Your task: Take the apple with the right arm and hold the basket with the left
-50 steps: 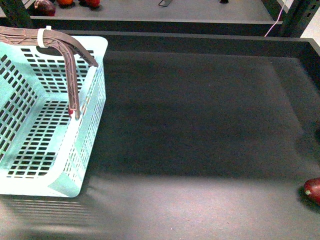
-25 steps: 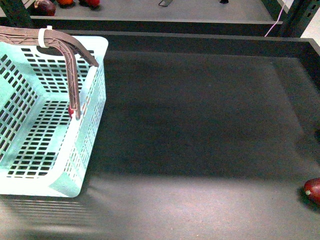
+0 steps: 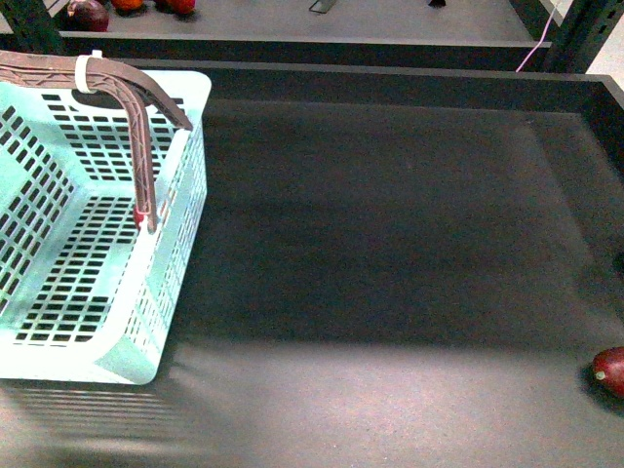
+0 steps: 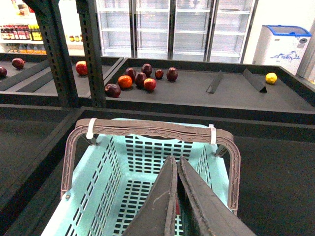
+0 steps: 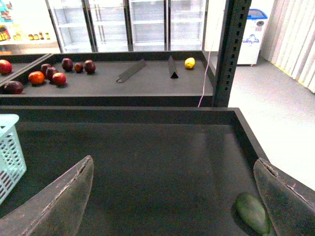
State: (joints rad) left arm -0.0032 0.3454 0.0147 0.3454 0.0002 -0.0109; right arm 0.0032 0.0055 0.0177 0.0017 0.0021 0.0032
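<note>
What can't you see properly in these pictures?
- Basket: cut off by the front view's left edge; in the left wrist view, the shut left gripper hides part of its floor.
- Dark red fruit: cut off by the front view's right edge.
- Green fruit: partly behind a right gripper finger.
- Fruits on the far shelf: too small to tell which is the apple.

The basket (image 3: pixel 166 253) stands at the shelf's (image 3: pixel 390 244) left; a fruit (image 3: pixel 611 370) lies at its right edge
</note>
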